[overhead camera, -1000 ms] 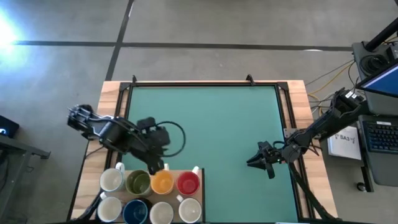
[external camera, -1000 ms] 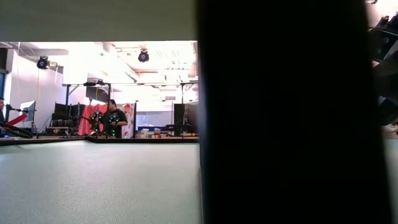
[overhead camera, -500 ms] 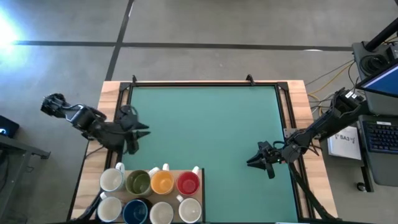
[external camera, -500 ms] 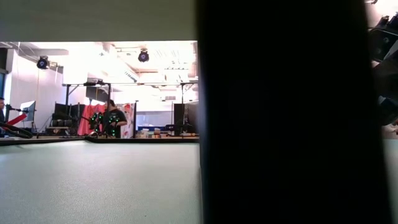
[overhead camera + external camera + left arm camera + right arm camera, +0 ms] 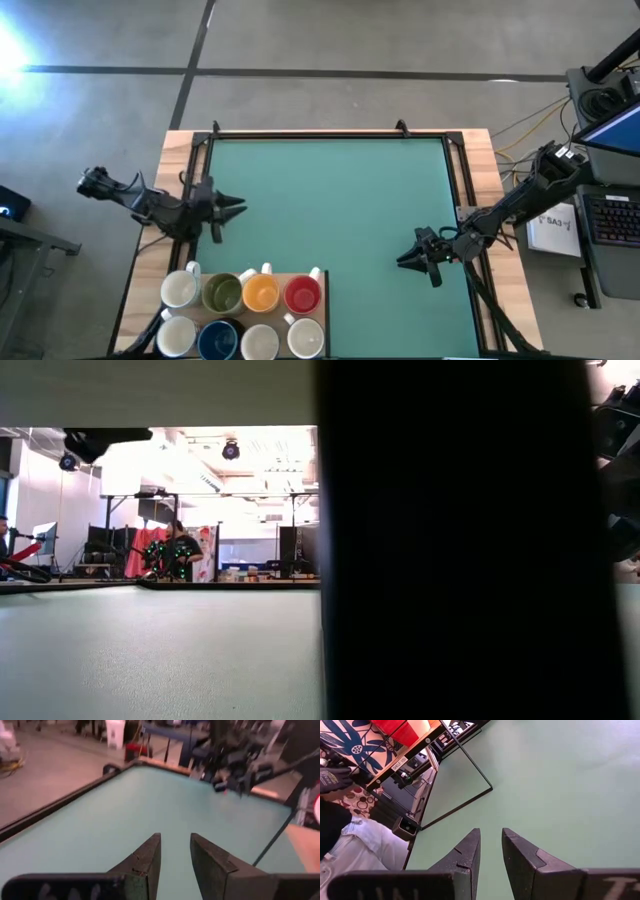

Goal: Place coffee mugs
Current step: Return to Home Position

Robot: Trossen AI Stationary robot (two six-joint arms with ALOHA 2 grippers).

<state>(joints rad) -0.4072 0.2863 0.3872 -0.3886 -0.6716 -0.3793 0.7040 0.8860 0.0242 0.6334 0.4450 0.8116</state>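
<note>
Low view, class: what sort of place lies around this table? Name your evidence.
Probably a robotics lab or workshop hall: ceiling spotlights and equipment stands show beyond the green table, and the high view shows bare concrete floor and a computer keyboard beside it.

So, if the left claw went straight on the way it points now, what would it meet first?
Nothing close: the left claw points across the green table mat. The right claw waits at the far side, apparently a little off that line, though depth is unclear. The mugs stand aside.
</note>
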